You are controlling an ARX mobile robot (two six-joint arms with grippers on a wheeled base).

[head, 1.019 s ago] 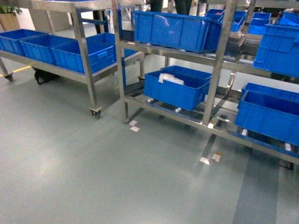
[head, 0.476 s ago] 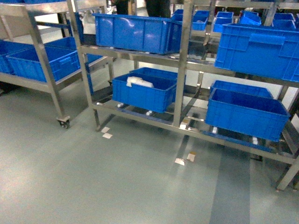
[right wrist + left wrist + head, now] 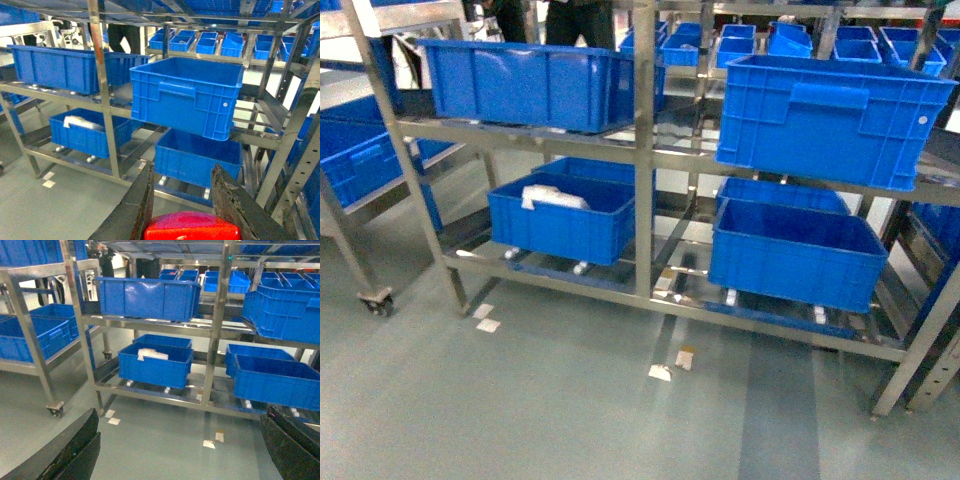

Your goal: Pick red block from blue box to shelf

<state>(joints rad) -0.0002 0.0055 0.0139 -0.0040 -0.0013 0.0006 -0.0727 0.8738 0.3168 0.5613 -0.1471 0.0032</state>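
Note:
The red block (image 3: 192,227) sits between the dark fingers of my right gripper (image 3: 182,170), which is shut on it; only its rounded red top shows at the bottom edge of the right wrist view. The shelf (image 3: 643,150), a silver steel rack with several tiers, stands straight ahead and also shows as the shelf (image 3: 102,75) beyond the block. My left gripper (image 3: 181,412) is open, fingers wide apart over bare floor, facing the shelf (image 3: 218,315). Neither gripper shows in the head view. Blue boxes are in view.
Bright blue ribbed crates fill the rack: a big one (image 3: 825,115) on the right middle tier, another (image 3: 790,250) below it, and one holding a white bundle (image 3: 555,197). A second rack on casters (image 3: 375,300) stands left. Paper scraps (image 3: 660,372) lie on the floor.
The head view has swung right and closer: the rack has slid leftward in the picture and grown larger, and the caster rack has moved to the left edge.

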